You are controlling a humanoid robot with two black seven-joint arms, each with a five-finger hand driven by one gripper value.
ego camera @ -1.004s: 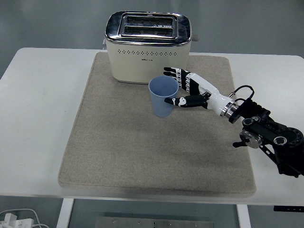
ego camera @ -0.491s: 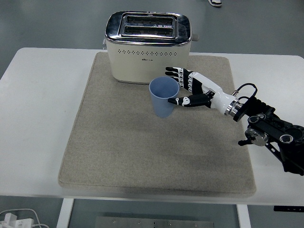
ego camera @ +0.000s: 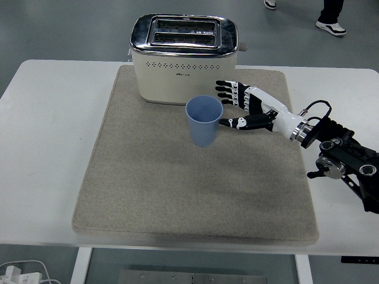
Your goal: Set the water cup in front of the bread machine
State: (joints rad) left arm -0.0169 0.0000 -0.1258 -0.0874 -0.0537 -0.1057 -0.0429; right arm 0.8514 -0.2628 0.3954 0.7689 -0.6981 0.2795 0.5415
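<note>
One cup: a blue cup [ego camera: 204, 120] stands upright and open-topped on the mat [ego camera: 195, 171], just in front of the toaster's right half.
Toaster: cream with a chrome top [ego camera: 186, 57], two slots facing up, at the far edge of the mat.
Right hand: the hand [ego camera: 246, 109] sits just right of the cup, fingers [ego camera: 228, 92] spread and extended, holding nothing; the thumb tip is very near the cup's side, and a gap shows between fingers and rim.
Table: white [ego camera: 47, 142], carrying the beige mat.
Top edge: a person's shoes [ego camera: 329, 23] on the floor beyond.
</note>
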